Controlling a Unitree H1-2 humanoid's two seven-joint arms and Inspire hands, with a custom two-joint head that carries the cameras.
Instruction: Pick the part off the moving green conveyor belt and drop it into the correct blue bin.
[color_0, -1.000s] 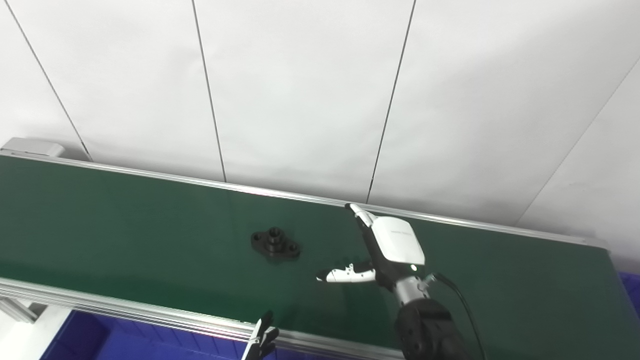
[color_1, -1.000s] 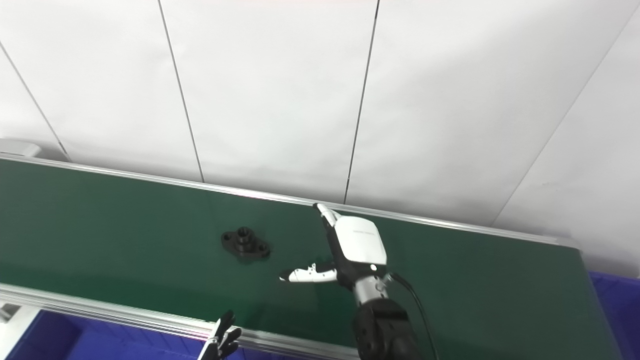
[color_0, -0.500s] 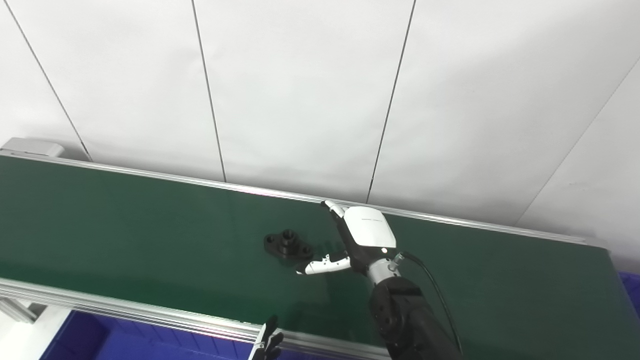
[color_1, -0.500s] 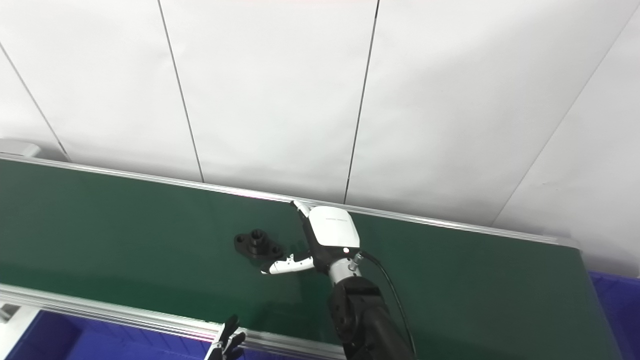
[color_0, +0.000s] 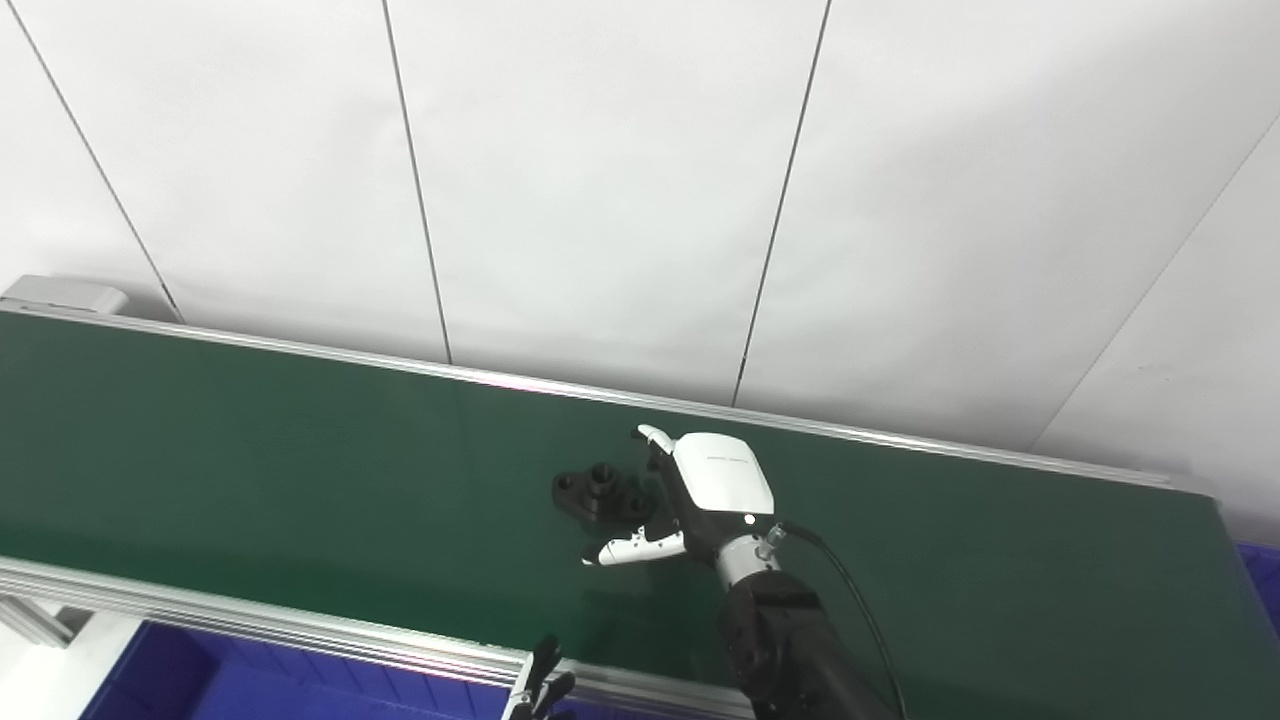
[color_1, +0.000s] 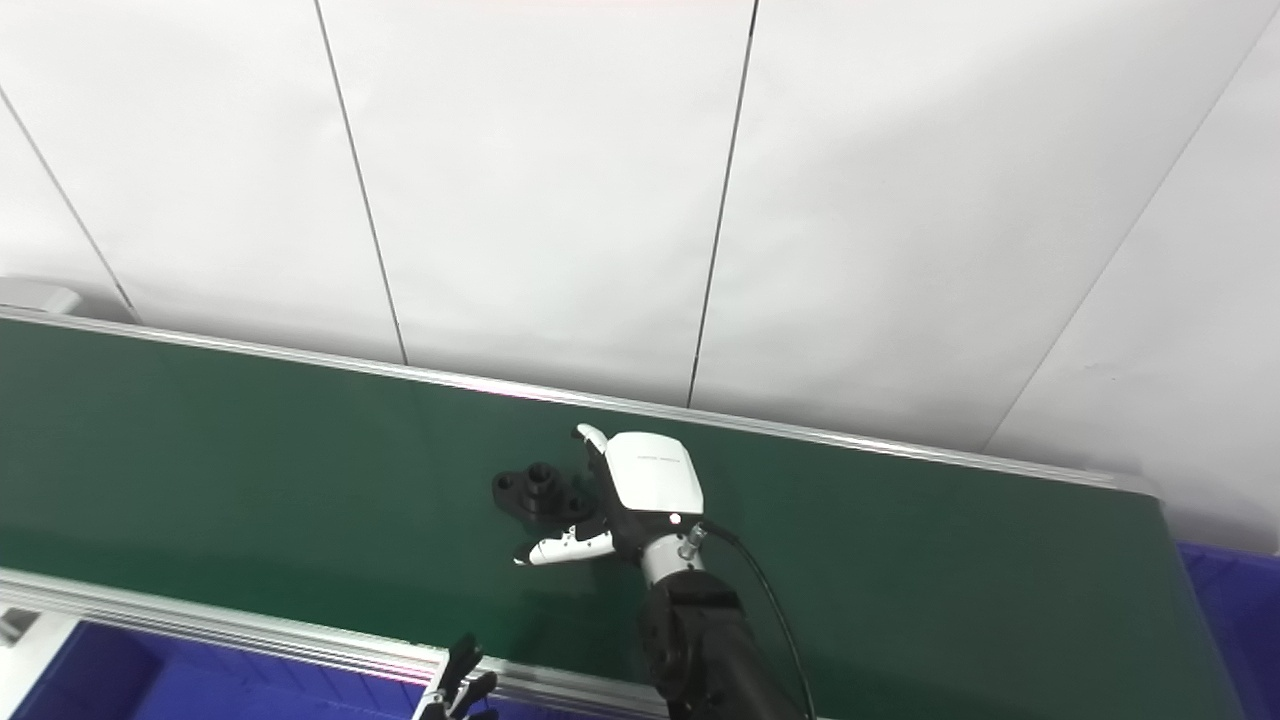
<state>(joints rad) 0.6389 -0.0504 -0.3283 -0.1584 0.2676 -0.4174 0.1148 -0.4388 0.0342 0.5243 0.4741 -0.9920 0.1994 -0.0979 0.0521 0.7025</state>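
A black flanged part (color_0: 598, 490) with a raised centre boss lies on the green conveyor belt (color_0: 250, 460). My right hand (color_0: 690, 495) is low over the belt, right against the part's right end, open, with fingers reaching over the far side and the white thumb (color_0: 632, 548) stretched out on the near side. The part is not gripped. Only the fingertips of my left hand (color_0: 540, 690) show at the bottom edge, below the belt's near rail, and they look spread.
A blue bin (color_0: 200, 680) lies below the near rail at the bottom left, and a sliver of another blue bin (color_1: 1230, 620) shows at the right edge. Aluminium rails (color_0: 300, 630) border the belt. White wall panels stand behind.
The part has ridden rightward on the belt. My right hand has swung left and lower, closing the gap until the part sits between fingers and thumb. The left fingertips sank lower.
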